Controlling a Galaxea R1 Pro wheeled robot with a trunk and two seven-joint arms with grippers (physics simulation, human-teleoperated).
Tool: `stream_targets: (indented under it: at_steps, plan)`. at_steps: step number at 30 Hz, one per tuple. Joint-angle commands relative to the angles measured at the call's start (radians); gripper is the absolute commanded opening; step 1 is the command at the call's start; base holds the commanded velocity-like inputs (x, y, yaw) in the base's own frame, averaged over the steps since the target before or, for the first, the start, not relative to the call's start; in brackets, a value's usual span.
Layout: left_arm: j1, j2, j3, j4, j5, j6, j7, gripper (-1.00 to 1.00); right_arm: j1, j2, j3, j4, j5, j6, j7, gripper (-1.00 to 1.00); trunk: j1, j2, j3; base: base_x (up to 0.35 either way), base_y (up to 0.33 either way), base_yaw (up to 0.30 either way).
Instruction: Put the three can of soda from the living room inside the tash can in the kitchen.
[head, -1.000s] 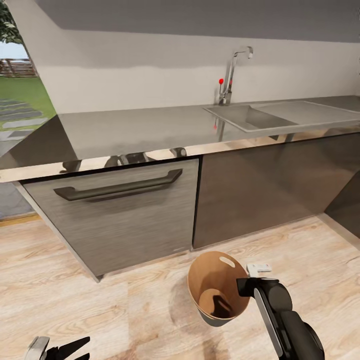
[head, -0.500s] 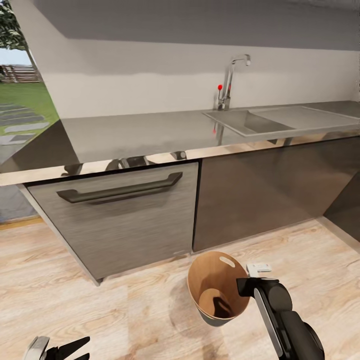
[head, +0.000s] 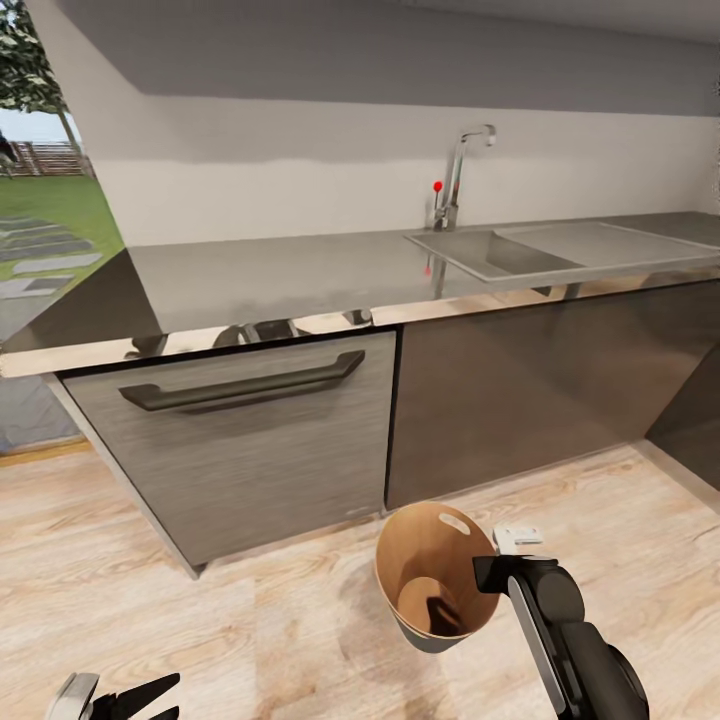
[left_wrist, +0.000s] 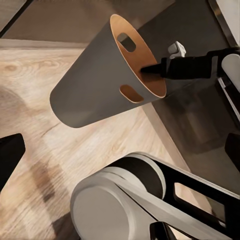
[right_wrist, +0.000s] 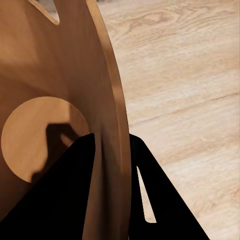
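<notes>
The trash can (head: 432, 572) is held up above the wood floor in front of the grey cabinets, its coppery inside bare down to the bottom (right_wrist: 42, 137). My right gripper (head: 488, 573) is shut on the trash can's rim, one finger inside and one outside the wall (right_wrist: 111, 137). The left wrist view has the bin (left_wrist: 95, 85) with that gripper (left_wrist: 156, 70) pinching its edge. At the lower left, my left gripper (head: 135, 695) is open and holds nothing. The soda cans are out of view.
A grey cabinet drawer with a dark bar handle (head: 240, 385) faces me under a glossy countertop (head: 280, 270). A sink (head: 490, 252) and tap (head: 455, 175) lie to the right. A glass door to the garden (head: 45, 215) is at the left. Pale wood floor (head: 200, 620) lies below the bin.
The whole head view has shifted, so the counter and cabinets sit lower in the picture: the camera moved. The bin and both grippers hold their places.
</notes>
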Motion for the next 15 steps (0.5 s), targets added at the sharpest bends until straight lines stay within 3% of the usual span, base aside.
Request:
stream_targets:
  at_steps: [1,15]
  plan:
    - [0.0,0.0,0.0,0.0,0.0,0.0,0.0,1.0,0.0,0.0,0.0,0.0,-0.013,-0.001,0.003,-1.0,0.0,0.0,0.002,0.0,0.0,0.0]
    - [-0.001,0.0,0.0,0.0,0.001,0.0,0.0,1.0,0.0,0.0,0.001,0.001,-0.013,-0.001,0.003,-1.0,0.0,0.0,0.025,0.0,0.0,0.0]
